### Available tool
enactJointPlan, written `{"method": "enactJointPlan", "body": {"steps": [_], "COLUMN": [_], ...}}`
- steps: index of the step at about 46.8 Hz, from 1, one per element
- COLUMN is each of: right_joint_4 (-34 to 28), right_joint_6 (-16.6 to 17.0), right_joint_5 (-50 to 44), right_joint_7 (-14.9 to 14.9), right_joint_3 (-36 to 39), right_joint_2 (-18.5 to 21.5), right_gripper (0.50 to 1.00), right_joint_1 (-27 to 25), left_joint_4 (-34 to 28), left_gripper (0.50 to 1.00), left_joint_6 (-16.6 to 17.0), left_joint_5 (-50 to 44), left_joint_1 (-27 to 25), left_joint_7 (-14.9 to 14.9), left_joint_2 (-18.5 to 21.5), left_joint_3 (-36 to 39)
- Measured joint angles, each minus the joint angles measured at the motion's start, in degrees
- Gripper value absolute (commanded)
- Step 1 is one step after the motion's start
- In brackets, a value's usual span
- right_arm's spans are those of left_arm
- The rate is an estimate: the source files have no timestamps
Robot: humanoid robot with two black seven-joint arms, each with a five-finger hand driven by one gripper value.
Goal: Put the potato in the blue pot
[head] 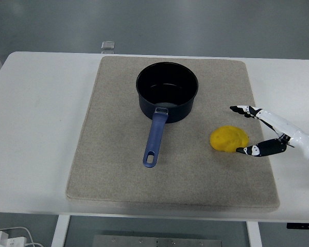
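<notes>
On the white table, the blue pot is seen empty toward the beige mat's far edge, while the potato, ungrasped near the right edge, is flanked by the spread right hand.

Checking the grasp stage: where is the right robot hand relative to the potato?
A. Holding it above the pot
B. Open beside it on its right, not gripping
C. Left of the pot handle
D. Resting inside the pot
B: the right robot hand is spread open just right of the potato, which lies on the mat.
</notes>
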Motion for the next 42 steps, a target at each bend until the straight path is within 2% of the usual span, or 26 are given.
{"method": "enactJointPlan", "body": {"steps": [13,16,18,21,25,26,42], "right_joint_4": [-4.27,-4.73,-5.25,-5.91,-6.16,-6.18,-7.89], "right_joint_6": [-0.65,-0.62,-0.61,-0.61,-0.6,-0.56,0.01], "right_joint_5": [-1.16,-1.39,-1.75,-2.58,-3.32,-3.45,-3.82], "right_joint_7": [0.0,0.0,0.0,0.0,0.0,0.0,0.05], "right_joint_3": [-1.11,-1.69,-2.06,-2.5,-2.65,-2.68,-2.67], "right_joint_2": [3.08,3.86,4.35,5.01,5.54,5.6,5.84], "right_gripper": [0.938,0.903,0.86,0.769,0.534,0.5,0.5], "right_joint_1": [-0.16,-0.12,-0.03,0.03,0.1,0.14,0.36], "left_joint_4": [0.01,0.02,0.02,0.02,0.02,0.02,0.02], "left_gripper": [1.0,1.0,1.0,1.0,1.0,1.0,1.0], "left_joint_6": [0.0,0.0,0.0,0.0,0.0,0.0,0.0], "left_joint_5": [0.0,0.0,0.0,0.0,-0.01,-0.01,-0.01], "left_joint_1": [-0.01,0.01,-0.01,0.0,-0.01,0.0,0.0], "left_joint_7": [0.0,0.0,-0.01,0.0,0.0,0.0,0.0], "left_joint_2": [0.0,0.0,0.0,0.0,0.0,0.0,0.0], "left_joint_3": [0.0,0.0,0.0,0.0,0.0,0.0,0.0]}}
